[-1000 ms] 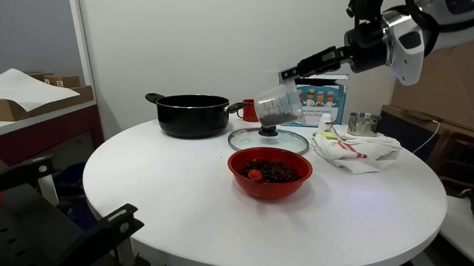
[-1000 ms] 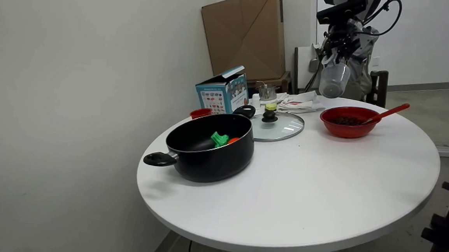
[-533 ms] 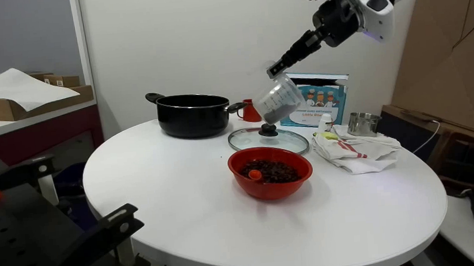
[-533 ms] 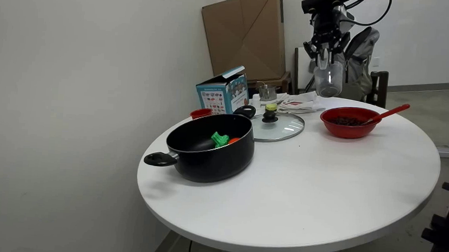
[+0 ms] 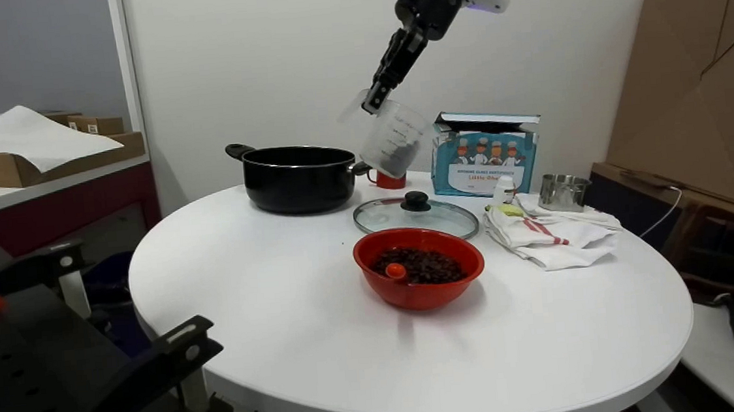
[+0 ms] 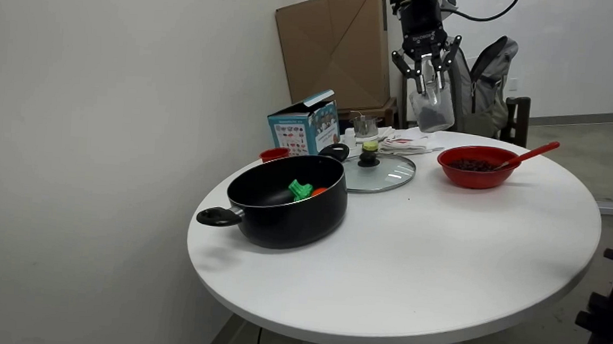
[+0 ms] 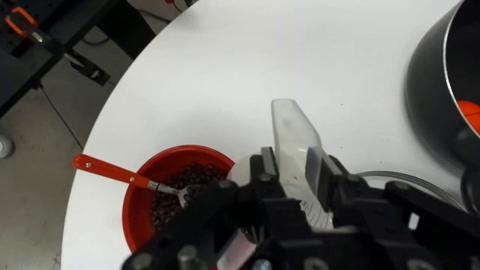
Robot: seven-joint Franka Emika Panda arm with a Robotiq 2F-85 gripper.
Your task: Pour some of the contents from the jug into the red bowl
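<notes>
My gripper (image 5: 373, 104) is shut on the handle of the clear jug (image 5: 394, 128) and holds it in the air behind the red bowl (image 5: 420, 297). The jug is tilted, and its dark contents (image 5: 403, 154) lie low against one wall. The gripper (image 6: 429, 89), jug (image 6: 441, 98) and bowl (image 6: 476, 180) also show in an exterior view. In the wrist view, the gripper (image 7: 298, 165) has the jug's handle (image 7: 292, 131) between its fingers; most of the jug body is hidden. The bowl (image 7: 132, 221) holds dark beans and a red-handled spoon (image 7: 108, 175).
A black pot (image 5: 299, 178) with handles stands left of the jug, a glass lid (image 5: 374, 215) below it. A red cup (image 5: 391, 181), blue box (image 5: 485, 164), white bottle (image 5: 504, 188), metal cup (image 5: 562, 192) and cloth (image 5: 553, 244) are at the back. Toy food (image 6: 300, 191) lies in the pot.
My gripper has moved left in both exterior views with the jug and now points more steeply down. The jug has turned from nearly lying to nearer upright. The bowl has not moved.
</notes>
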